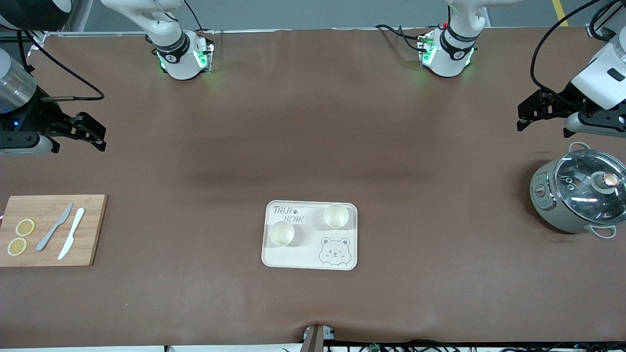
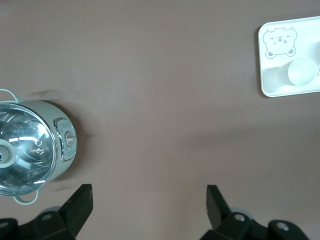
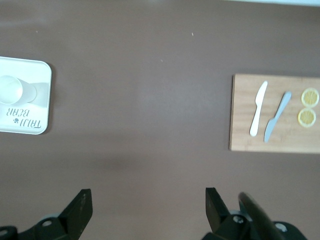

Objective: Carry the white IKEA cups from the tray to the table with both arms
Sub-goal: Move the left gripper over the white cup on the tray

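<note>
High front camera; both wrist cameras look down, sharing the tray [image 1: 310, 254].

My table [image 1: 313, 122] wears a plain brown mat. Directly on it lie a cream tray [image 1: 309, 261] at the middle, a wooden cutting board [image 1: 90, 230] toward my right arm's end, and a lidded cooking pot [image 1: 579, 193] toward my left arm's end.
</note>
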Controlling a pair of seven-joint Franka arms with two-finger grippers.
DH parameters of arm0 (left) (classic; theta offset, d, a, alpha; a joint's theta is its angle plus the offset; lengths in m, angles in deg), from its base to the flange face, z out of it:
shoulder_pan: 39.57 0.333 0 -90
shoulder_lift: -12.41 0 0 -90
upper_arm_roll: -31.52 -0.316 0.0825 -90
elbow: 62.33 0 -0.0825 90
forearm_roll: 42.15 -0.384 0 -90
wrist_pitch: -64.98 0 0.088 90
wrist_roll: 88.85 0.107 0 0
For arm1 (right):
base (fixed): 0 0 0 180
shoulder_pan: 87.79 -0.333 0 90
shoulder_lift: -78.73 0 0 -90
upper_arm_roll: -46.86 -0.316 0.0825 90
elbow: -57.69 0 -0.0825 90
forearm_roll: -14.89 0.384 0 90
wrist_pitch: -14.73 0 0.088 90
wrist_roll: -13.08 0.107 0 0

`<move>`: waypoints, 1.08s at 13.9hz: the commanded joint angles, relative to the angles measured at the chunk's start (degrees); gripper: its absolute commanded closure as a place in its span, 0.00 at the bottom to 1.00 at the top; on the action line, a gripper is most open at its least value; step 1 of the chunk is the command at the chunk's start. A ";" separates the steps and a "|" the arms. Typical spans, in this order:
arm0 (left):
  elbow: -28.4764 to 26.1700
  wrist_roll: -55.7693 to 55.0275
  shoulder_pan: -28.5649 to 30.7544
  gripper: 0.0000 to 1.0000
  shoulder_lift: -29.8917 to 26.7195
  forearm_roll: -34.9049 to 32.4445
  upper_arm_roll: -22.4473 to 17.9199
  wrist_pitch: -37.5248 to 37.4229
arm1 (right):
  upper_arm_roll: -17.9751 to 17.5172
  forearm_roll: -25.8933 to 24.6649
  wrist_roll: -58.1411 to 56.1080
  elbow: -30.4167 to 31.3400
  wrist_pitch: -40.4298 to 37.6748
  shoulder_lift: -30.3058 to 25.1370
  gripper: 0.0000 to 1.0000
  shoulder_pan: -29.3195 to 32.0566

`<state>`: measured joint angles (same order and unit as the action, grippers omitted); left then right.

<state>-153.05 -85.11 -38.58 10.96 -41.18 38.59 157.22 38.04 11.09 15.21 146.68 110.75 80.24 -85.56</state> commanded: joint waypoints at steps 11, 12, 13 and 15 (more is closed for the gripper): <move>1.76 -0.05 0.06 0.00 0.30 -0.97 2.33 -2.41 | 0.21 -1.29 -2.66 -0.49 -1.01 -0.45 0.00 -2.05; 2.29 -1.27 -0.12 0.00 0.57 -1.06 2.60 -2.68 | 0.12 -1.29 -2.66 -0.49 -1.01 -0.45 0.00 -2.14; 2.82 -3.37 -0.21 0.00 1.35 -1.15 3.38 -2.68 | 0.12 -1.29 -2.66 -0.49 -1.01 -0.45 0.00 -2.14; 5.27 -6.36 -0.21 0.00 3.72 -1.06 5.84 -3.64 | 0.03 -1.12 -2.57 -0.49 -1.89 -0.45 0.00 -2.14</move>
<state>-151.86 -88.59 -38.67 11.53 -41.18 42.33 155.73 38.17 10.28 13.11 146.68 110.26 80.24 -87.54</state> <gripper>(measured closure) 0.000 0.000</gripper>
